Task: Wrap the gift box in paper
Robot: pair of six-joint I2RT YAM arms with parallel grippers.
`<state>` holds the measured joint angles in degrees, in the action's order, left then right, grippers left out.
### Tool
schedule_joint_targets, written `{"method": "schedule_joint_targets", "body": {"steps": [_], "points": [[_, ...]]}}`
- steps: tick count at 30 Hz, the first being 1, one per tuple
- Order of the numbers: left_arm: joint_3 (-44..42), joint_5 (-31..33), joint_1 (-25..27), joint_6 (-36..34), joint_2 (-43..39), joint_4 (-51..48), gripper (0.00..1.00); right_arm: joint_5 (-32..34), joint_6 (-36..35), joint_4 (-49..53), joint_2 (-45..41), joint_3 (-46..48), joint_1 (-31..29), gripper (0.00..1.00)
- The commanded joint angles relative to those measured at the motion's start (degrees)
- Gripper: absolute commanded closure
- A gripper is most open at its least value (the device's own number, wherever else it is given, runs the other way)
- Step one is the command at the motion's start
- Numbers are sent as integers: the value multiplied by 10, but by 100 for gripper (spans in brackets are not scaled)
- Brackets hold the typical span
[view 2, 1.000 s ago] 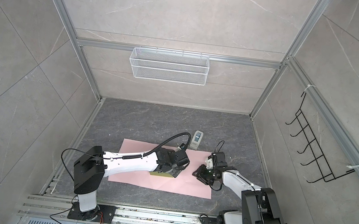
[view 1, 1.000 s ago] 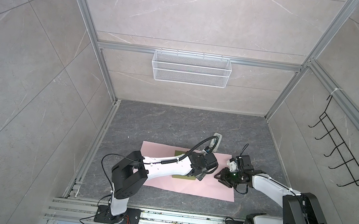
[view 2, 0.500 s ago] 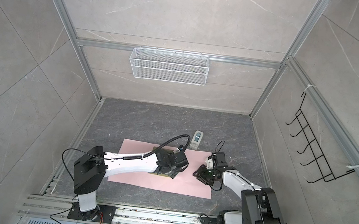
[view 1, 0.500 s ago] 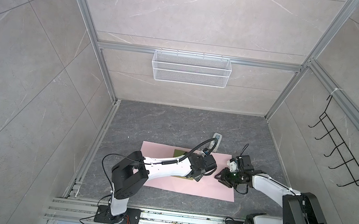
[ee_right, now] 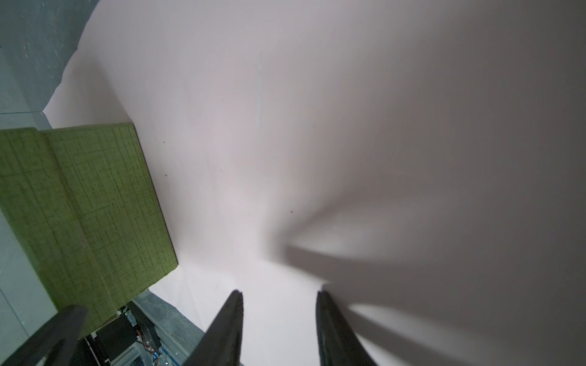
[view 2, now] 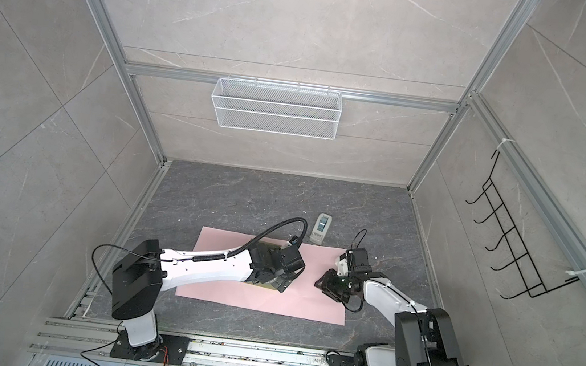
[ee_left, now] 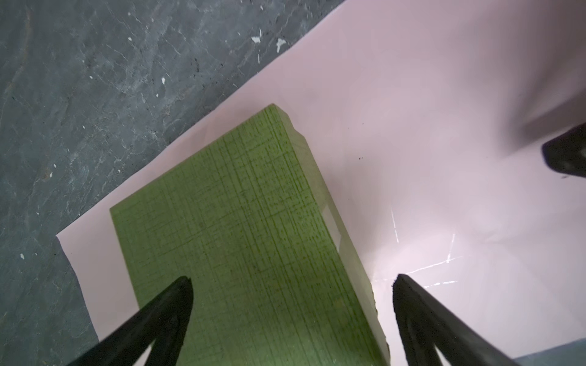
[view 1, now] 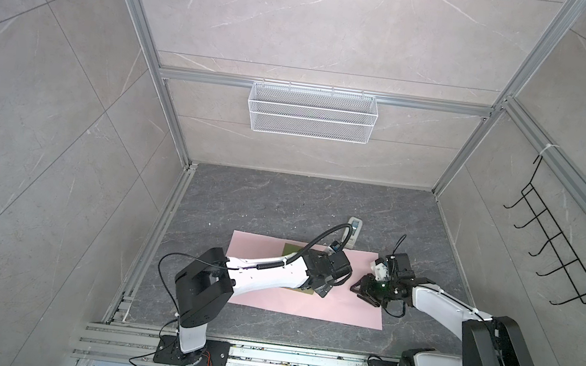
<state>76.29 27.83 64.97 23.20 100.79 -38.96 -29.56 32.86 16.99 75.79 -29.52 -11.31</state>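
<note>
Three risks: the paper (view 1: 344, 308), lying flat pink side up, could slide or crease if dragged; the box (ee_left: 247, 221), resting on it near the far edge, could shift if the wide-spread left gripper (ee_left: 292, 279) straddling its side nudges it; the part-open, empty right gripper (ee_right: 279, 291) may miss the paper's thin edge.

Most of the gift box (view 1: 291, 249) behind the left arm (view 1: 265, 275)

gift box (ee_left: 247, 228): matt olive skin, fine cross-hatched weave texture, looks like paper over card. paper (ee_left: 428, 126): smooth pale pink sheet, slight sheen, a few faint creases. worktop (ee_left: 79, 95): dark grey stone-look, veined, dull, white flecks. left pincer (ee_left: 291, 280): matt black, plastic-looking. basket (view 1: 311, 112): white wire mesh.
</note>
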Motion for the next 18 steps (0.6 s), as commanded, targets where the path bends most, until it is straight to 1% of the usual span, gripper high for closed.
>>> {"method": "schedule_joint_targets", "body": {"steps": [1,3,4,7,8,9,11,13,18], "points": [[-27,-20,-18,31,-89,15,0,16,-22,31,-26,-16,0,56],[-70,-58,-54,56,-136,31,1,18,-24,32,-22,-16,-1,56],[-98,-95,-82,74,-161,45,1,19,-26,31,-16,-16,-1,57],[-185,-234,-177,127,-219,105,4,21,-27,26,-4,-13,-1,57],[-207,-273,-204,141,-231,125,4,20,-27,24,-2,-12,-2,58],[-222,-296,-220,151,-239,135,5,20,-26,22,0,-11,-1,58],[-243,-338,-243,166,-248,153,5,21,-25,22,1,-9,-2,58],[-254,-365,-255,179,-246,160,4,21,-24,21,0,-8,-1,58],[-278,-399,-270,202,-223,174,4,19,-22,19,1,-8,-2,59]]}}
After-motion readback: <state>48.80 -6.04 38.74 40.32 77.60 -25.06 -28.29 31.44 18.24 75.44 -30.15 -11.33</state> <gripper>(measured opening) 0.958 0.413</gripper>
